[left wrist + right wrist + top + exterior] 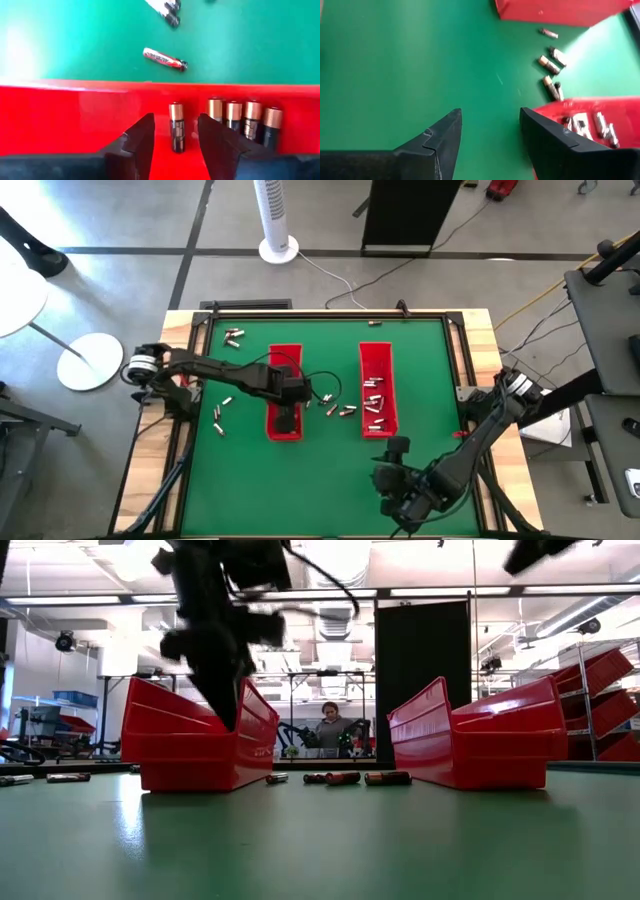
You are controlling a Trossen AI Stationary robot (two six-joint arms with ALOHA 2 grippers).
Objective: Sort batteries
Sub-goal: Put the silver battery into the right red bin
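Note:
Two long red trays stand on the green mat, the left tray [285, 370] and the right tray [377, 370]. My left gripper [175, 120] hangs open over the near half of the left tray, fingers pointing down. One black copper-capped battery [176, 132] lies on the tray floor between its fingers, apart from both. Several more batteries [245, 120] lie side by side next to it. The right tray holds several silvery batteries [375, 402]. Loose batteries [340, 410] lie between the trays. My right gripper [490, 120] stands open above bare mat near the front edge, holding nothing.
More loose batteries lie at the mat's far left [232, 336] and left of the left tray [222, 412]. A cable [322, 385] loops off the left arm between the trays. Beyond the table's far edge sits a person [330, 728]. Open mat stretches across the front.

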